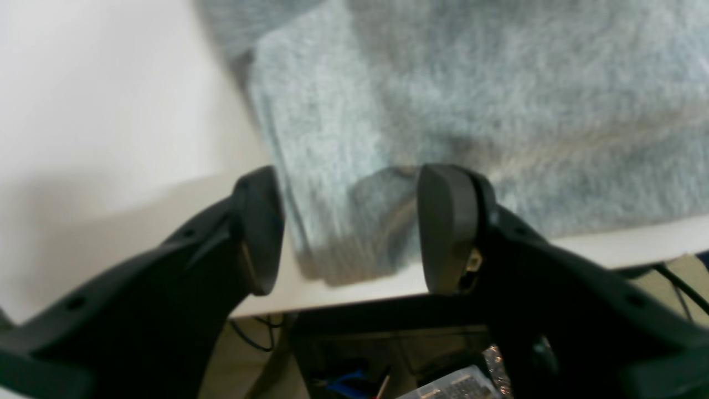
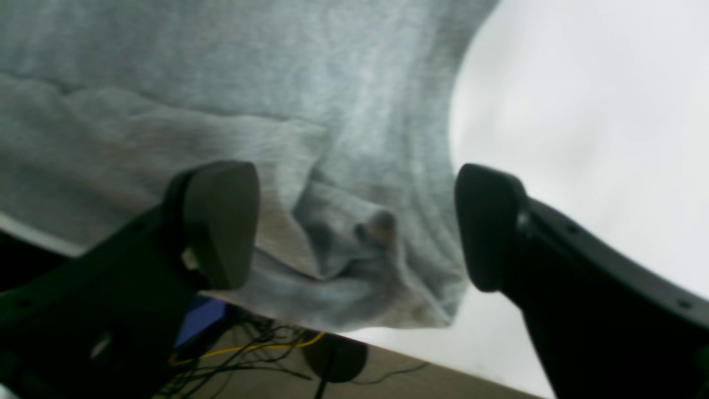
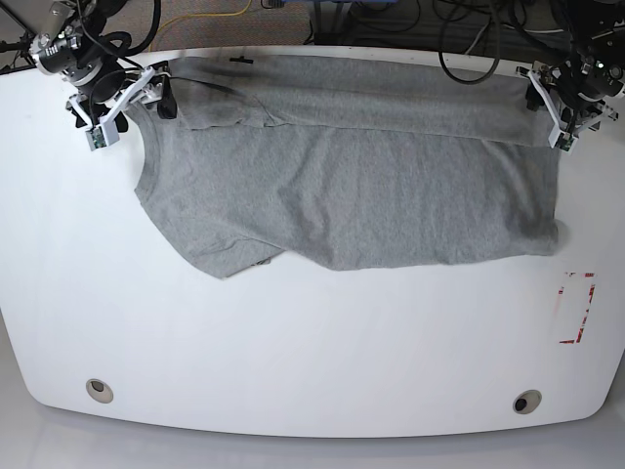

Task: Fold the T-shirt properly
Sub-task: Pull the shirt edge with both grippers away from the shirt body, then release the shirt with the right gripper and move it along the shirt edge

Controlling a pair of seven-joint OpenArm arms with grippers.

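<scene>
T-shirt (image 3: pixel 352 195) is spread across far half of table (image 3: pixel 293 352), far strip already doubled over. Left gripper (image 1: pixel 346 227) and right gripper (image 2: pixel 354 227) are poised at far corners, fingers spread, nothing pinched. For a clean step, both layers should be taken at each corner, closed evenly, then lifted together so edge stays straight. Near hem is noted as wrinkled.

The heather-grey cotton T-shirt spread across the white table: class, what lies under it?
Under the heather-grey cotton T-shirt only the white table shows, around its edges. Its far strip is folded onto itself. Anything beneath the cloth, including any print, is hidden.
</scene>
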